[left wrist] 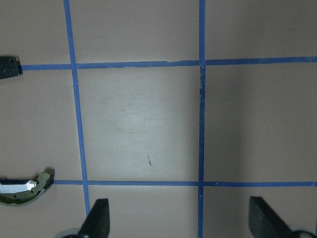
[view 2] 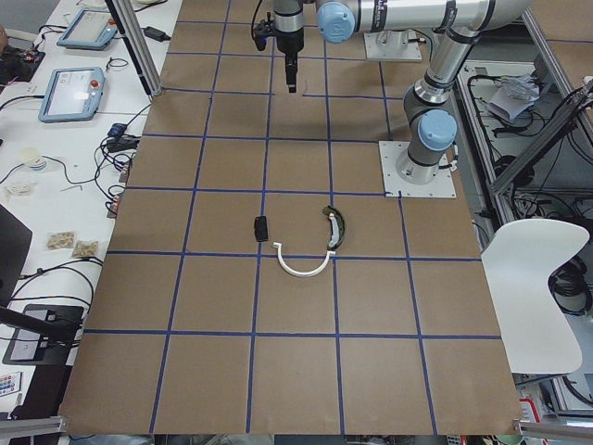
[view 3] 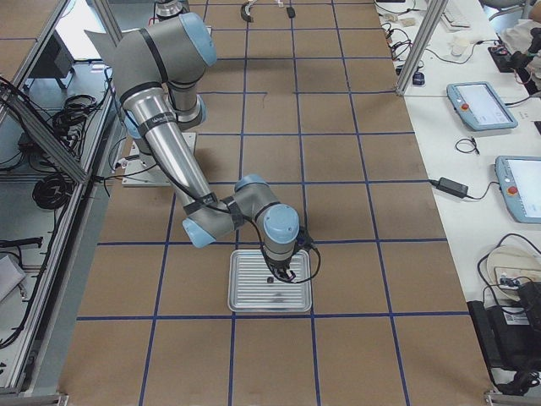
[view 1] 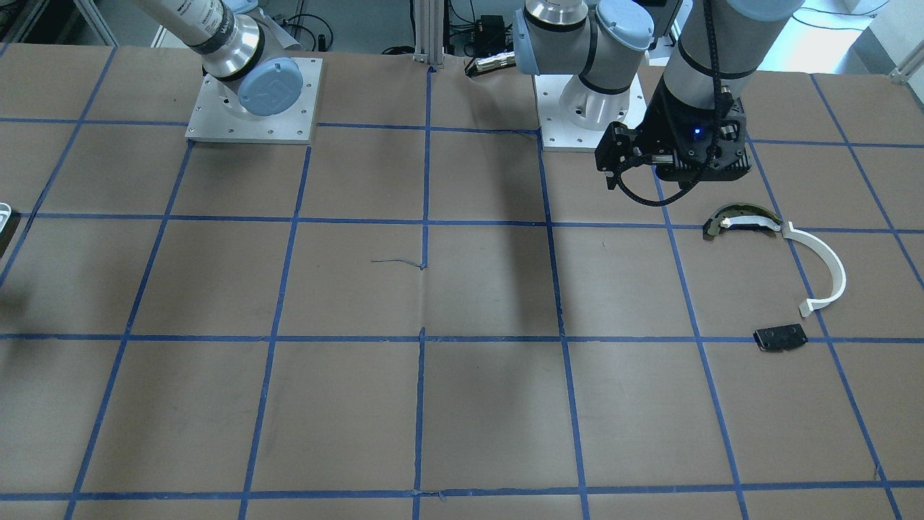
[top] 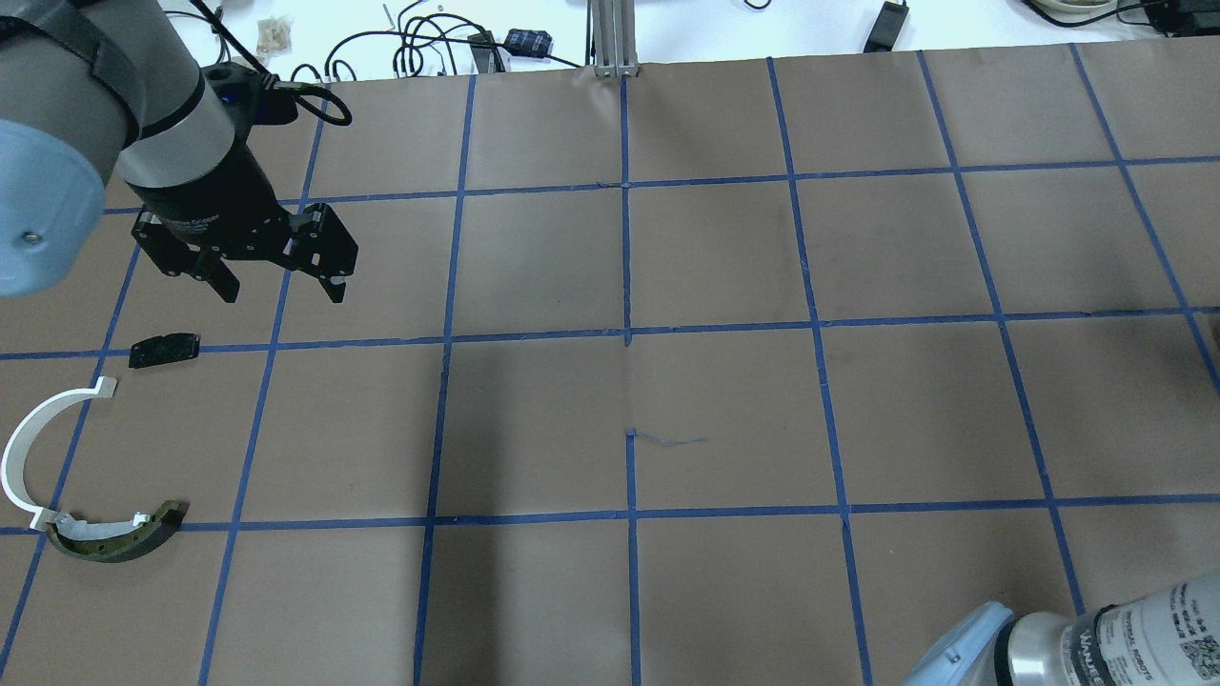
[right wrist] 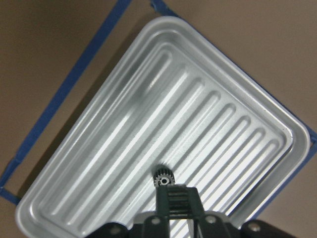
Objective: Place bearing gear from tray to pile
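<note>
A silver ribbed tray [right wrist: 198, 99] lies on the table [view 3: 249, 288]; only its white rim shows at the edge of the front view [view 1: 3, 215]. My right gripper [right wrist: 171, 191] hangs just over it [view 3: 277, 277], shut on a small black toothed bearing gear [right wrist: 160, 180] at its fingertips. The pile sits far across the table: a white half-ring arc [top: 24, 448], a black-and-gold curved piece [top: 114, 534] and a flat black plate [top: 164, 349]. My left gripper [top: 281, 286] hovers open and holds nothing, just beyond the plate; its fingers [left wrist: 99, 215] frame bare table.
Blue tape lines grid the brown table [top: 724, 410]. Arm base plates [view 1: 253, 101] stand at the robot's edge. An aluminium post [top: 610, 38] rises at the far edge. Side benches hold tablets [view 3: 482, 106] and cables. A white chair [view 2: 533, 278] stands behind the robot.
</note>
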Robot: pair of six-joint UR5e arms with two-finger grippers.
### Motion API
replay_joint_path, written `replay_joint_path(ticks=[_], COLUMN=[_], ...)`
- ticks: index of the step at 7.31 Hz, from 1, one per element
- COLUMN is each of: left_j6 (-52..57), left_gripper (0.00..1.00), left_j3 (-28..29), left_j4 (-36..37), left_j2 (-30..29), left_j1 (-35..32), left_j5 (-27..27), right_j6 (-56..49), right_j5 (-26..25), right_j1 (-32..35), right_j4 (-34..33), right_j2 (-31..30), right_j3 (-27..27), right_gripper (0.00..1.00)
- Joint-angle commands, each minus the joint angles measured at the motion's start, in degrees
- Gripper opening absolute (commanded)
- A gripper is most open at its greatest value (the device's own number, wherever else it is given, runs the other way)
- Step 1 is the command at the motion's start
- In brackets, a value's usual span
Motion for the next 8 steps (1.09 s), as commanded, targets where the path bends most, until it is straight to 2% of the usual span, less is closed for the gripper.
replay_joint_path(ticks=[1, 2, 5, 7, 8], left_j6=[-0.03, -0.03, -0.03, 0.06, 0.06], left_gripper=[1.00, 1.00, 1.00, 1.00, 1.00], left_j3=[0.00, 0.00, 0.00, -0.08, 0.00], left_j4=[0.09, 0.09, 0.09, -0.09, 0.09], left_j2=[-0.06, 0.02, -0.24, 0.20, -0.24], left_j1=[0.00, 0.00, 0.00, 0.00, 0.00], left_j5=[0.00, 0.00, 0.00, 0.00, 0.00], right_j6=[6.47, 11.82, 27.01, 38.44, 47.81], right_j5=[-2.04, -2.31, -2.40, -2.84, -3.97], right_j1=[5.23, 8.65, 21.56, 32.53, 37.98], right_j4=[9.99, 15.26, 23.20, 24.89, 28.03], right_j2=[-9.66, -14.15, -24.01, -26.14, -25.97], right_j3=[0.00, -0.35, -0.61, -2.70, -4.90], right_gripper=[0.06, 0.06, 0.07, 0.09, 0.09])
